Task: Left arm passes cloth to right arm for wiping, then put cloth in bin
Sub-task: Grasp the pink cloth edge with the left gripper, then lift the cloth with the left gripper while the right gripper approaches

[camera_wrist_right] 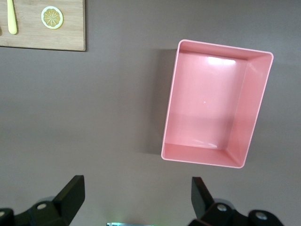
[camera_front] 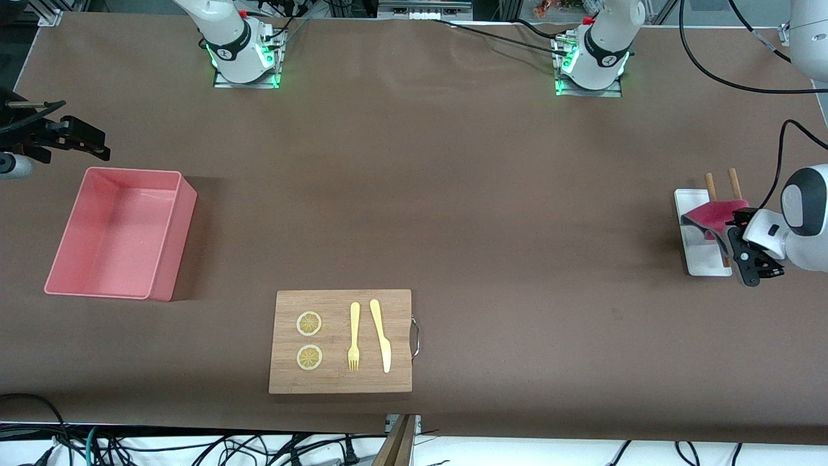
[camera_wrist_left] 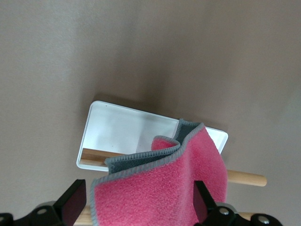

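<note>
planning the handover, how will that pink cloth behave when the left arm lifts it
Probably floppy: the cloth already folds and droops over the white tray. Likely light. Its fleecy face should grip the left gripper fingers rather than slip.

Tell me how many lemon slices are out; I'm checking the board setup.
2. Both lie on the wooden board beside the fork: one lemon slice farther from the front camera, the other lemon slice nearer. None seem hidden.

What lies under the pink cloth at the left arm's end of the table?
Under the cloth sits a small white tray with two wooden sticks across it. The cloth hides much of the sticks and part of the tray. The left pincer straddles the cloth.
</note>
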{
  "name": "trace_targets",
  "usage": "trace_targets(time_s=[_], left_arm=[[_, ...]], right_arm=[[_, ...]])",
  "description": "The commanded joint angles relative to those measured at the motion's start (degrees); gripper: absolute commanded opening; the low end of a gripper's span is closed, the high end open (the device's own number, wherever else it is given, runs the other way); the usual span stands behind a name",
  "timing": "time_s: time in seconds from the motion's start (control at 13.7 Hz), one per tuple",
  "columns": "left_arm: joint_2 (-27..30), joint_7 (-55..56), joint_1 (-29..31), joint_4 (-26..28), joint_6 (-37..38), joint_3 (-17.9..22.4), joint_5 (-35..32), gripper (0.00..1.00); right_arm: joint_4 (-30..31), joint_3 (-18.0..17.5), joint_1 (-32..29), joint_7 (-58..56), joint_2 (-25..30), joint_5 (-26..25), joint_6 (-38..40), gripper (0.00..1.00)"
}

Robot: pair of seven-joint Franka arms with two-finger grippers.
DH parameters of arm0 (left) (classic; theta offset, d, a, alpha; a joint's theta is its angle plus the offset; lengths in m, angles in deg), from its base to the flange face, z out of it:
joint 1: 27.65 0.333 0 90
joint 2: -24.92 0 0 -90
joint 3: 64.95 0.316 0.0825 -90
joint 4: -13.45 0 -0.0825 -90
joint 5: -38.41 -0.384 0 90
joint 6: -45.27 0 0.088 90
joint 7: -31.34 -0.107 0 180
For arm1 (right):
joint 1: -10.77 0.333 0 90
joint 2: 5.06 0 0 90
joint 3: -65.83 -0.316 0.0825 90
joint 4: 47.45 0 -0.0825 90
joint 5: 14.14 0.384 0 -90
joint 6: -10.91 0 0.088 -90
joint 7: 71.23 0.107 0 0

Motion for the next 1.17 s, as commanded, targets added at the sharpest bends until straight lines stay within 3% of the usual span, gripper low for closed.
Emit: trace_targets(time_s=[0.0,0.29,0.51,0.66,1.1], left_arm=[[-0.7,-1.9,0.8,-1.0,0.0,-0.6,-0.3,0.88],[-0.8,-2.0,0.8,-1.0,0.3,-0.6,-0.3,0.44],[-0.7,-3.8,0.7,-1.0,0.4,-0.7,-0.2,0.23],[-0.7,-4.8,0.6,-1.0,0.4,-0.8,0.6,0.15],[1.4,-3.9,-0.2,-1.8,4.0,-1.7,1.2,0.08]], right_arm=[[-1.4,-0.2,-0.6,-0.8,-0.8,-0.3,0.2,1.00],[-1.4,-0.3,-0.4,0.1,-0.8,-0.3,0.1,1.00],[-1.3,-0.2,-0.5,0.1,-2.9,-0.7,-0.7,1.00],[-1.4,0.5,-0.5,0.1,-2.4,-0.7,-0.8,1.00],[-1.1,0.5,-0.5,-0.5,-4.1,-0.8,-0.9,1.00]])
